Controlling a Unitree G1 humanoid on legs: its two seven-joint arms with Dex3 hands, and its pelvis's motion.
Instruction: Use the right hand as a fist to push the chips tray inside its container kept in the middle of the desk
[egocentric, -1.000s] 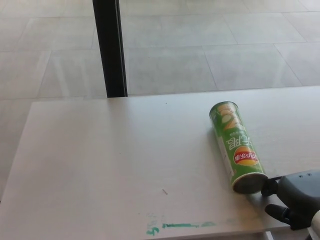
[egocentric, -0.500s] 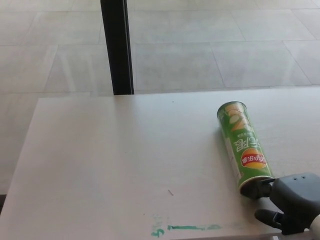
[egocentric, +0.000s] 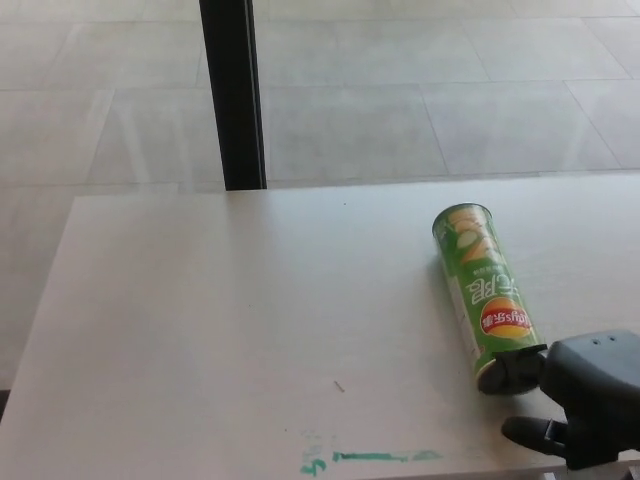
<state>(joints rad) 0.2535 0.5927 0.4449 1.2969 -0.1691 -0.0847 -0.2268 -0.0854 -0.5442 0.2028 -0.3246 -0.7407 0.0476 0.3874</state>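
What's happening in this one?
A green chips can lies on its side on a white desk, its near end facing the robot. The robot's right hand, fingers reaching out and thumb apart, is pressed against that near end, where something dark sits at the can's mouth. The left hand is out of view. Green marks run along the desk's front edge.

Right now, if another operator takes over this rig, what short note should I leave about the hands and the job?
Right hand: at the desk's near right, fingers reaching out and thumb apart, touching the near end of the chips can.
Left hand: not in view.
Can lies on its side on the white desk, right of centre.
Done: contact made. No tray shows outside the can.
Left: confirm the tray is fully in.
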